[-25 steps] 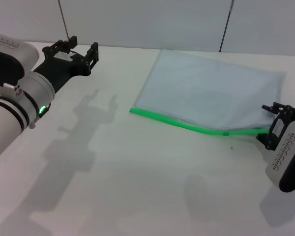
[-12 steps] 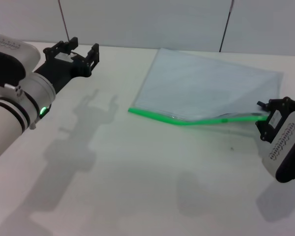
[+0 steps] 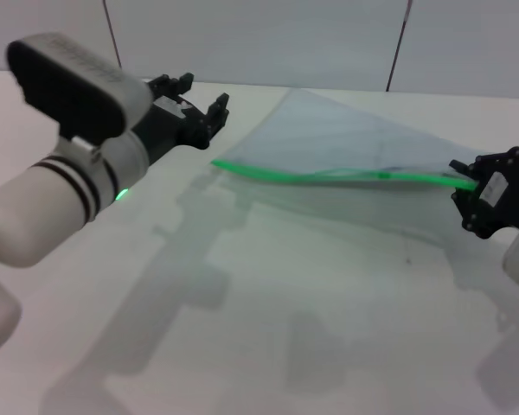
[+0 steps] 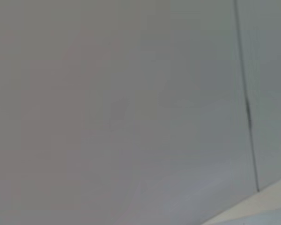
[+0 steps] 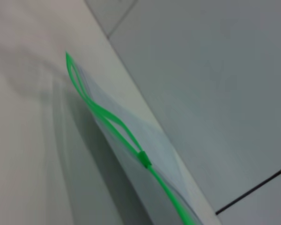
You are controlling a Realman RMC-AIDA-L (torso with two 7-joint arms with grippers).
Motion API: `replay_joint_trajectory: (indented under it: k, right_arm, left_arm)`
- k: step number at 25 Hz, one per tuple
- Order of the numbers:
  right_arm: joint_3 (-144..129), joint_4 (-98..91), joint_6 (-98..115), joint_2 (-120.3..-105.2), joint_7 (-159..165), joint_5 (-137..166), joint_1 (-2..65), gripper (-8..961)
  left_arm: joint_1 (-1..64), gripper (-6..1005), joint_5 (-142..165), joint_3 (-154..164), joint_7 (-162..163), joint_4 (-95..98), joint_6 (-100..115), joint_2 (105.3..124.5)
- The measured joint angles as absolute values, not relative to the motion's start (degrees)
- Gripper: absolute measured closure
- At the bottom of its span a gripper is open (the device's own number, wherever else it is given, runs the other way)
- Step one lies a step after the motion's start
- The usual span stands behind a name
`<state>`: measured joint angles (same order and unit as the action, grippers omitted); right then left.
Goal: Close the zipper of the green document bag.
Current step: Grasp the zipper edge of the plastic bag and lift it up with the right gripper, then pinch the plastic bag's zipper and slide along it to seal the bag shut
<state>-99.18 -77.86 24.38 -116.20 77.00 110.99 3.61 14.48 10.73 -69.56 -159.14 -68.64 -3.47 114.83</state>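
Observation:
The green document bag is a translucent pale pouch whose front long edge is raised off the white table. Along that edge runs the zipper, a bright green strip, with its small slider about two thirds of the way to the right. My right gripper is shut on the bag's right end of the green strip and holds it up. In the right wrist view the zipper gapes open beyond the slider. My left gripper stands open just left of the strip's left end, apart from it.
The white table extends in front of the bag, crossed by shadows of both arms. A pale wall with dark seams stands behind. That wall fills most of the left wrist view.
My right gripper has risen, lifting the bag's green edge off the table. The left arm has swung right and forward, bringing its open gripper close to the strip's left end.

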Motion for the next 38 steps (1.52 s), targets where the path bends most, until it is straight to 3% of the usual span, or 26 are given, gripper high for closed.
replay_joint_trajectory:
  k: [6,13,27,38]
  right_arm:
    - [-98.3,-81.7,26.5,-116.32,78.4,111.0,1.7,874]
    - [-97.9,-81.8,27.9,-116.30,79.4,110.8,2.0,900]
    - [-97.2,-81.1,29.4,-116.20,80.5,110.7,2.7,901]
    - [-96.4,-81.9,30.9,-116.26,80.5,110.7,2.8,895]
  left_arm:
    - [17.6,457,10.6,-65.0,-159.4,-74.8,8.8,114.40]
    - [19.7,457,7.0,-62.7,-159.1,-75.1,8.7,114.76]
    - [22.4,459,12.9,-53.6,-160.5,-70.1,-4.8,109.53]
    - [24.4,460,22.3,-50.2,-160.7,-67.3,-5.7,109.45]
